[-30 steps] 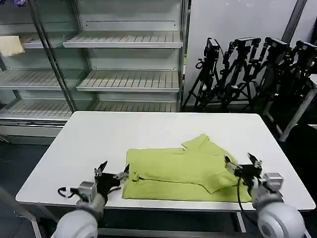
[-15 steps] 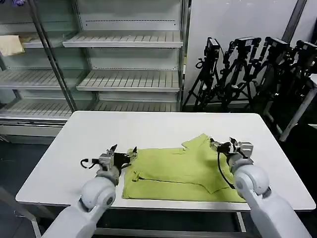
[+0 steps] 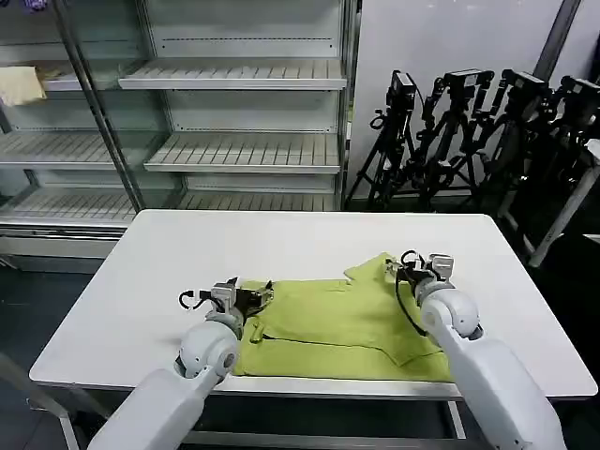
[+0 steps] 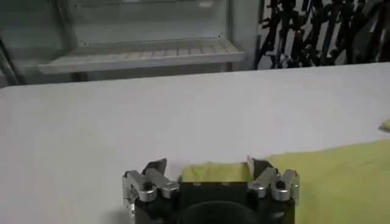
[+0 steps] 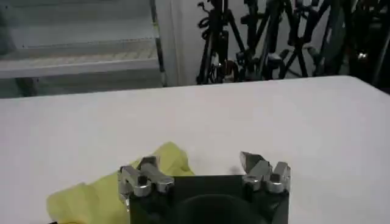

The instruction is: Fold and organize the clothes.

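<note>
The clothes are one lime yellow-green T-shirt (image 3: 342, 319), lying partly folded on the white table (image 3: 169, 253), with a sleeve sticking out at its far right. My left gripper (image 3: 251, 295) is open at the shirt's far left corner. In the left wrist view the shirt's edge (image 4: 210, 172) sits between the spread fingers of the left gripper (image 4: 206, 166). My right gripper (image 3: 412, 265) is open over the far right sleeve. From the right wrist, the sleeve tip (image 5: 167, 155) shows beside one finger of the right gripper (image 5: 198, 161). Neither holds any cloth.
Metal shelving (image 3: 244, 150) stands behind the table, with a pale cream cloth (image 3: 19, 86) on an upper shelf at the left. Black tripods (image 3: 469, 131) crowd the back right. Bare tabletop lies beyond and to the left of the shirt.
Both grippers have moved from the table's near edge away from me, to the shirt's far side. The shirt has not moved.
</note>
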{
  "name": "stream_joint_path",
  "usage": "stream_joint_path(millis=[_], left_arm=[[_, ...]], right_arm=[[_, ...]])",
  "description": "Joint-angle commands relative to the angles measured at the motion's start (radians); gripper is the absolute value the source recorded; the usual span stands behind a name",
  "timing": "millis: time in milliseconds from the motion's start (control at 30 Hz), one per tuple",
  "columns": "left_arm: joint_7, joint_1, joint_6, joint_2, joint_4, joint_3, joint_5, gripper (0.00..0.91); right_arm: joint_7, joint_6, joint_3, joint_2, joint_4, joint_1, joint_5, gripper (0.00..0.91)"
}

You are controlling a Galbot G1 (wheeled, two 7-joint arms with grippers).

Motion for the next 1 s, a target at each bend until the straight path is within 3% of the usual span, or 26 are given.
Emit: stream_joint_path(millis=[33, 67, 100, 133, 200, 267, 300, 333, 400, 1000], left_arm=[[-0.004, -0.023, 0.003, -0.009, 0.045, 0.028, -0.026, 0.907], [-0.005, -0.02, 0.003, -0.008, 0.043, 0.027, -0.027, 0.907], [-0.005, -0.017, 0.003, -0.007, 0.042, 0.027, -0.028, 0.786], [-0.005, -0.013, 0.003, -0.005, 0.037, 0.027, -0.029, 0.322], [-0.004, -0.006, 0.003, -0.004, 0.033, 0.027, -0.031, 0.02], [-0.005, -0.001, 0.003, -0.004, 0.031, 0.026, -0.034, 0.02], [-0.005, 0.002, 0.003, -0.004, 0.029, 0.026, -0.036, 0.02], [-0.005, 0.005, 0.003, -0.004, 0.027, 0.025, -0.037, 0.02], [-0.005, 0.011, 0.003, -0.003, 0.021, 0.024, -0.039, 0.02], [0.005, 0.044, 0.001, 0.001, -0.008, -0.004, -0.061, 0.02]], right_arm=[[-0.012, 0.0, -0.022, 0.018, -0.076, 0.041, 0.016, 0.907], [-0.019, 0.0, -0.025, 0.021, -0.079, 0.046, 0.018, 0.907], [-0.024, 0.0, -0.028, 0.023, -0.081, 0.05, 0.018, 0.907], [-0.033, -0.001, -0.035, 0.027, -0.087, 0.058, 0.017, 0.867], [-0.046, -0.001, -0.044, 0.03, -0.102, 0.07, 0.017, 0.725], [-0.059, -0.001, -0.053, 0.032, -0.118, 0.079, 0.017, 0.595], [-0.063, -0.001, -0.056, 0.032, -0.123, 0.082, 0.017, 0.433], [-0.066, -0.001, -0.058, 0.032, -0.125, 0.085, 0.018, 0.161], [-0.075, -0.001, -0.06, 0.032, -0.128, 0.087, 0.018, 0.01], [-0.107, 0.002, -0.05, 0.029, -0.124, 0.072, 0.022, 0.0]])
